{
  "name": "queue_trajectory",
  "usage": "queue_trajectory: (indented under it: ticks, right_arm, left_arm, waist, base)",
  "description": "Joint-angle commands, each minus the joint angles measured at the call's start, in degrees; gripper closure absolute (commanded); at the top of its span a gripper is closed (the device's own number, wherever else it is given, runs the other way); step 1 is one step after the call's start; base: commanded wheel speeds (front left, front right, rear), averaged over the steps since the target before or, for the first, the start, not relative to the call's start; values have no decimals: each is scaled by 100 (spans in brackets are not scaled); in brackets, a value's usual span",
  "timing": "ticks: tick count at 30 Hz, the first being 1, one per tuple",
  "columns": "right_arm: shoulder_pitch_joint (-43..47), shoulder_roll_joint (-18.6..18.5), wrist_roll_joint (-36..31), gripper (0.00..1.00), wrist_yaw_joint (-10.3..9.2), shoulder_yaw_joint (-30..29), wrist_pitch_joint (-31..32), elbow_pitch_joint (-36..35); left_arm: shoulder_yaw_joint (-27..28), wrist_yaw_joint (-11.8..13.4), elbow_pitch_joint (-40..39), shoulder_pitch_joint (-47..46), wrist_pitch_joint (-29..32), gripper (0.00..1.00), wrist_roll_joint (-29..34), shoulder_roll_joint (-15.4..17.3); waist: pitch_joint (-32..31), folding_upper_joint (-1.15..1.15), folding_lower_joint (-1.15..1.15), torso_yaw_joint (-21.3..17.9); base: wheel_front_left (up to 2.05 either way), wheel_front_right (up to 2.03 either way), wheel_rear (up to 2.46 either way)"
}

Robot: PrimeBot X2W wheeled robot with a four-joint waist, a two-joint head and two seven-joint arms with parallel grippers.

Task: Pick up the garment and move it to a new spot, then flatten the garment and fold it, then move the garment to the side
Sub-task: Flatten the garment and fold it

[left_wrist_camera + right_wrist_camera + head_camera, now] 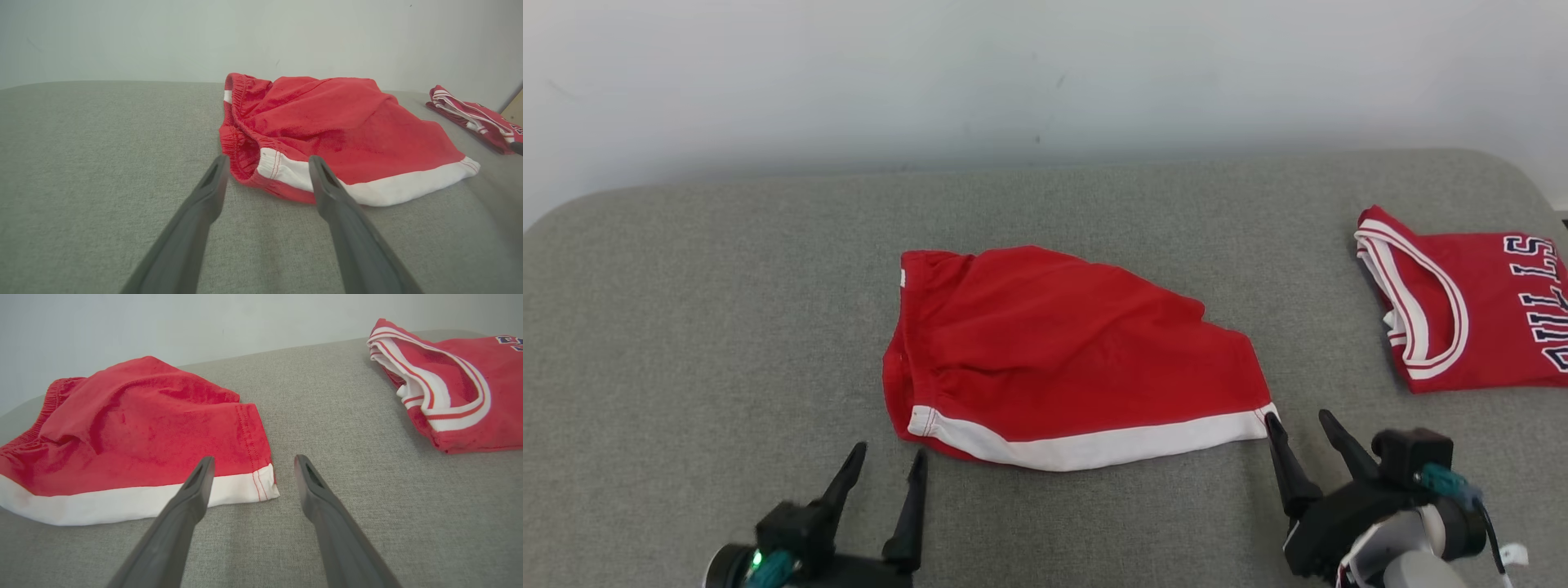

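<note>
A pair of red shorts [1062, 351] with a white band along one edge lies folded and slightly rumpled on the grey cushioned surface [686, 327]. My left gripper [889, 457] stands open just short of the shorts' near left corner [269, 163], touching nothing. My right gripper [1297, 425] is open too, its tips right beside the near right corner of the shorts [261, 482]. In the left wrist view the left gripper [267, 161] frames the white band's end. In the right wrist view the right gripper [252, 461] sits at the hem corner.
A folded red jersey [1462, 302] with white trim and dark lettering lies at the right edge of the surface, also seen as the jersey [445, 379] and the jersey [474, 116]. A pale wall [1045, 73] rises behind the surface.
</note>
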Motion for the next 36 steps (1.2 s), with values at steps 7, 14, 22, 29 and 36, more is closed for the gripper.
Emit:
queue_trajectory:
  ticks: [7,14,22,29,36]
  right_arm:
    - [-615,138,-211,0,-18,-159,637,589]
    - [-981,278,-409,0,-18,-98,911,1133]
    - [-1051,350,-523,0,-18,-145,942,1515]
    - [-1175,390,-586,0,-19,-117,1065,1869]
    - [-1254,429,-622,32,-21,-39,1223,2185]
  left_arm:
    - [-413,-29,461,-834,472,0,-250,7]
    - [-632,213,788,-1226,950,0,31,45]
    - [-683,348,525,-1155,1104,0,82,121]
    - [-710,372,417,-1149,1242,31,65,226]
    - [-710,389,552,-1255,1293,100,-16,242]
  waist:
    - [402,0,-1,24]
    - [662,0,-1,36]
    - [699,0,-1,10]
    - [730,0,-1,13]
    - [785,0,-1,8]
  base:
    - [0,0,0]
    - [0,0,0]
    - [0,0,0]
    - [0,0,0]
    - [0,0,0]
